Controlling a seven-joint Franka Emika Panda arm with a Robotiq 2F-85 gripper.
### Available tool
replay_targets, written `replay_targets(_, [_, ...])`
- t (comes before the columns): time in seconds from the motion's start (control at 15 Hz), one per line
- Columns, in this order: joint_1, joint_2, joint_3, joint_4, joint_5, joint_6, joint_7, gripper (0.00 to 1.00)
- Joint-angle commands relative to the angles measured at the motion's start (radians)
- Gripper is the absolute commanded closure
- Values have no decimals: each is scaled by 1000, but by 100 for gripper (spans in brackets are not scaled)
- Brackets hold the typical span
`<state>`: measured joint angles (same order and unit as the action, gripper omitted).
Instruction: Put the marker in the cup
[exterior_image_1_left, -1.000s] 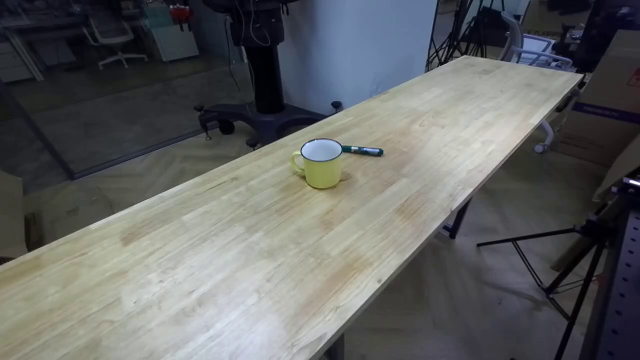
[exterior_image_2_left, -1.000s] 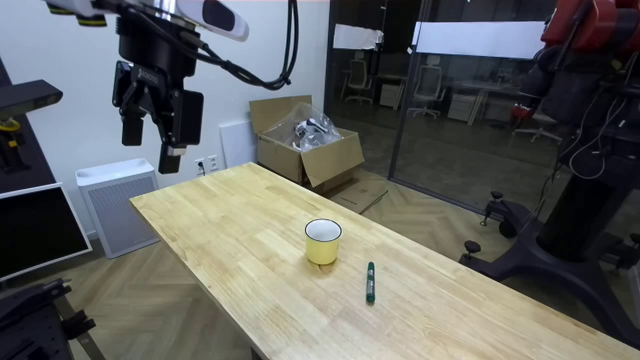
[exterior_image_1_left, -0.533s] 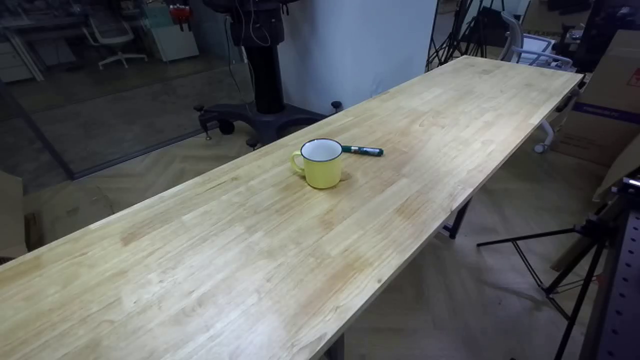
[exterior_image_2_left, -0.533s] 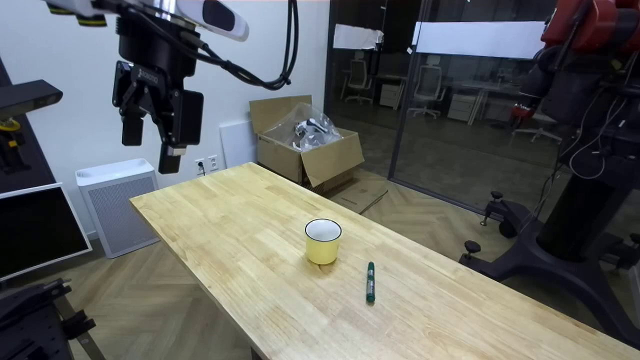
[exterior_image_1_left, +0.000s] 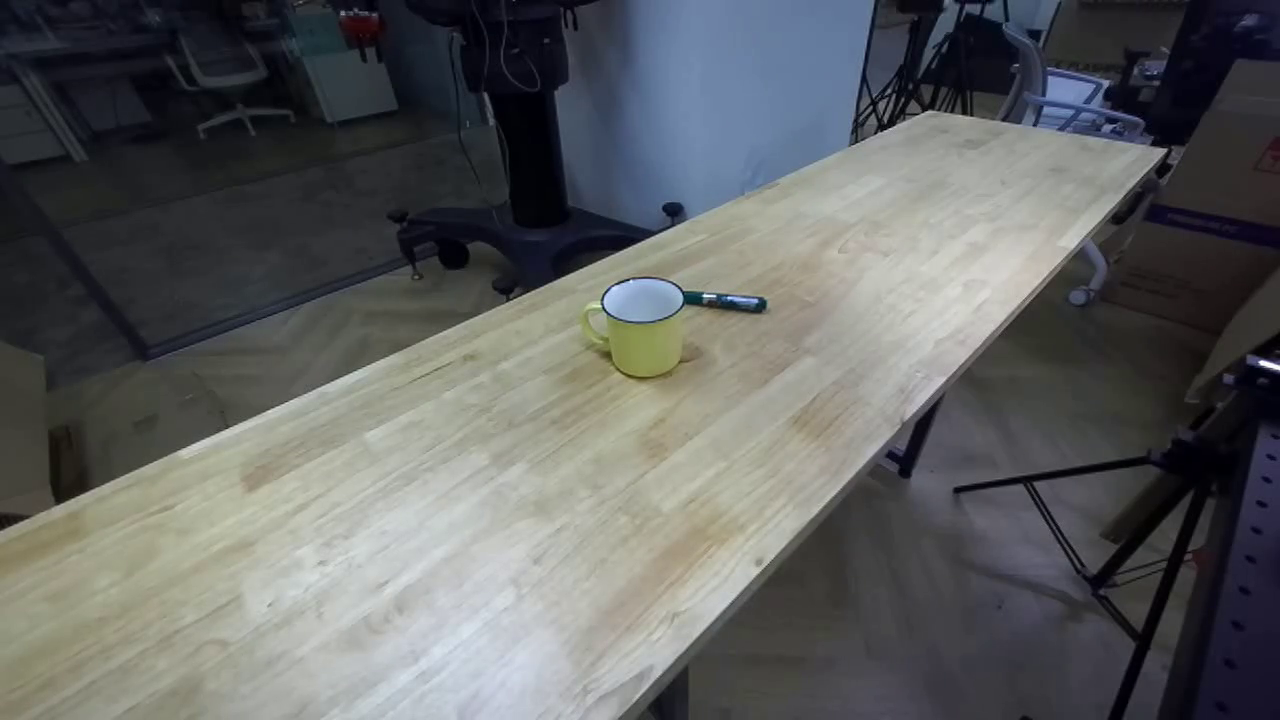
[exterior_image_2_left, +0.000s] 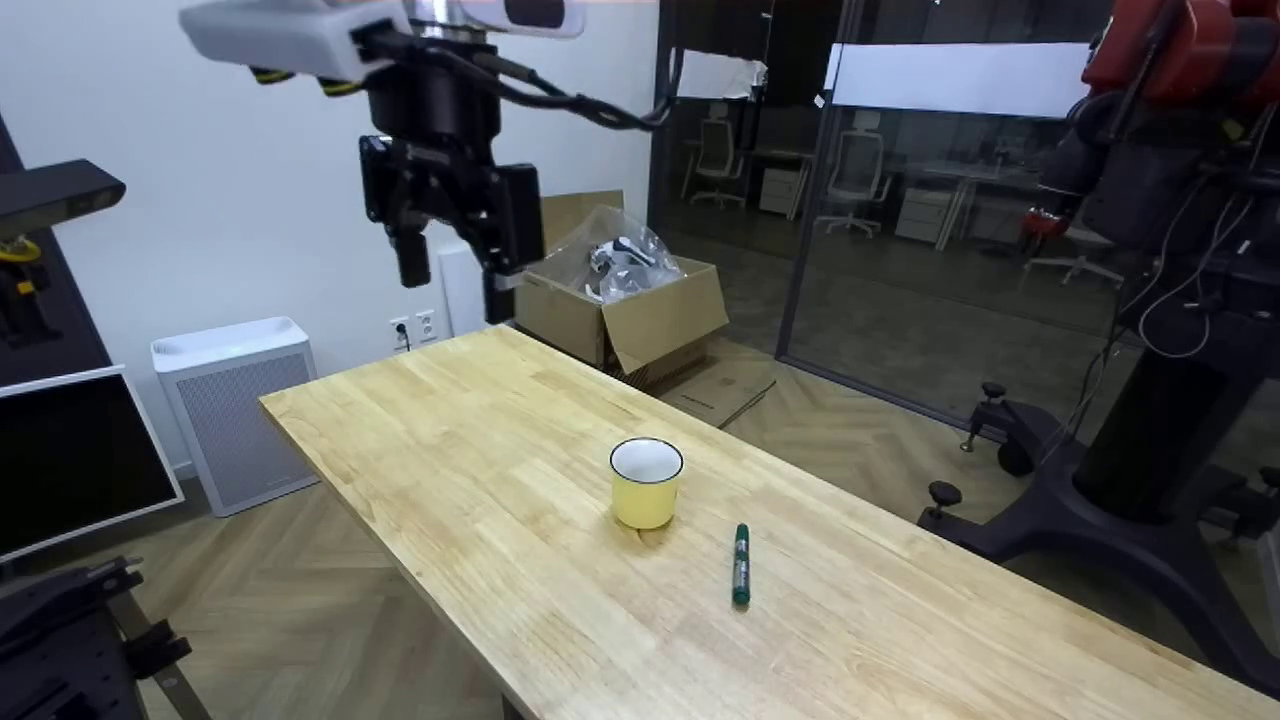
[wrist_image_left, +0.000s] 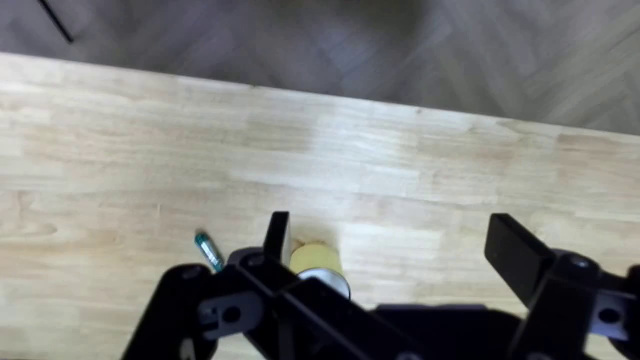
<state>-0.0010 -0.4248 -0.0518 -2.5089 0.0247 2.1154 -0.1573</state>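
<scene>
One marker (exterior_image_2_left: 741, 566) lies on the table (exterior_image_2_left: 500, 430), near but apart from the upright cup (exterior_image_2_left: 645, 497). Above, the gripper (exterior_image_2_left: 456, 286) hangs with jaws parted, holding nothing; coming down askew could roll the marker away or bump the cup

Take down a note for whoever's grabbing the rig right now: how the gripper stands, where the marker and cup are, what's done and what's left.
Gripper: open, holding nothing, up in the air clear of the table.
Marker: lying on the table, apart from the cup.
Cup: upright on the table, mouth up, no marker in it.
Done: none of the transfer; the marker is not yet gripped.
Left: line up over the marker, grip and lift it, carry it above the cup, lower it in, let go.
</scene>
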Motion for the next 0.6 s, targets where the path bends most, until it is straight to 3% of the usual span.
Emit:
replay_targets(0.0, [-26, 127, -15, 59, -79, 214, -49, 0])
replay_targets(0.07, [-34, 167, -16, 77, -111, 255, -59, 0])
replay_targets(0.13, [-21, 82, -13, 16, -73, 207, -35, 0])
replay_targets(0.53, [-32, 166, -16, 60, -100, 263, -56, 0])
